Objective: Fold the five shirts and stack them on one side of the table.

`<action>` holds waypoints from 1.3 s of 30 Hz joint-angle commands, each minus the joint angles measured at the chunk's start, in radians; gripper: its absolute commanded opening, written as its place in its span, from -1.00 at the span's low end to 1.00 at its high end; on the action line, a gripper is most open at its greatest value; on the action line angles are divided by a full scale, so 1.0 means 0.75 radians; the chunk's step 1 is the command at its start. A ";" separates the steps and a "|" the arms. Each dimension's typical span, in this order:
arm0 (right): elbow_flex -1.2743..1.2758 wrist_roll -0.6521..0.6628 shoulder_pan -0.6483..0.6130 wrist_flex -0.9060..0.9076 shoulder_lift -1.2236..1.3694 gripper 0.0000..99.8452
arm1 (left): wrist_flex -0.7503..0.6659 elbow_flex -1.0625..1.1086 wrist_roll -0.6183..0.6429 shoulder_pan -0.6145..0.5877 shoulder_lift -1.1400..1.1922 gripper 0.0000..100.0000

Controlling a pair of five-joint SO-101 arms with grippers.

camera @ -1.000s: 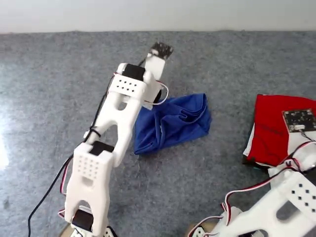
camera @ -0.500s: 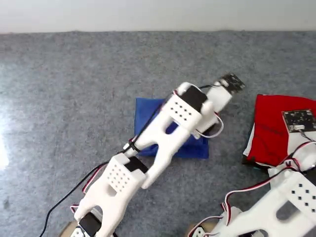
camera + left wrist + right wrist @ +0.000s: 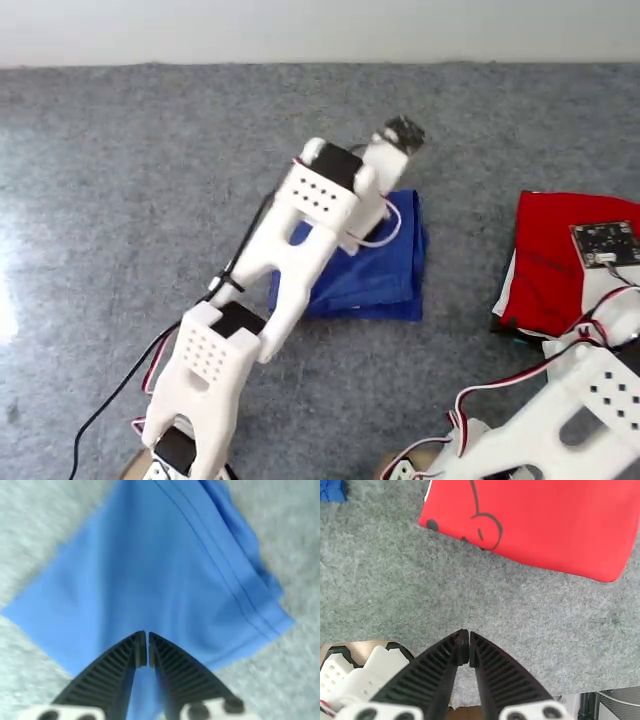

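Blue shirt folded at mid-counter, red shirt off to the right, both hands pinched shut.

The blue shirt [image 3: 372, 278] lies flat on the grey counter [image 3: 120, 200] as a roughly rectangular fold, its stitched hem edges stacked along one side (the layers show plainly in the left wrist view). The left arm [image 3: 300, 215] stretches across the shirt. The left hand [image 3: 142, 648] hangs over the blue cloth with its jaws closed tip to tip and nothing visibly between them. The red shirt [image 3: 558, 255] sits well apart near the counter's right edge, folded, with a paler layer peeking out beneath its left side. The right arm [image 3: 560, 405] is low at the near right corner. The right hand [image 3: 464, 648] is over bare grey counter just short of the red shirt [image 3: 535, 520], its jaws likewise pressed together and empty.
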 commanded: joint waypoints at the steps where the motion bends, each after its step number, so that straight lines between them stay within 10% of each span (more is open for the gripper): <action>1: -0.041 0.004 -0.013 0.013 -0.019 -0.98 | 0.016 0.077 -0.008 0.151 -0.090 -0.97; 13: -0.039 0.004 -0.013 0.013 -0.019 -0.98 | -0.125 0.073 -0.002 0.415 0.090 -0.97; 28: -0.039 0.004 -0.013 0.013 -0.011 -0.98 | 0.027 -0.208 -0.018 -0.049 -0.096 -0.97; 39: -0.039 0.006 -0.015 0.011 -0.011 -0.98 | 0.025 -0.163 -0.018 0.090 -0.147 -0.97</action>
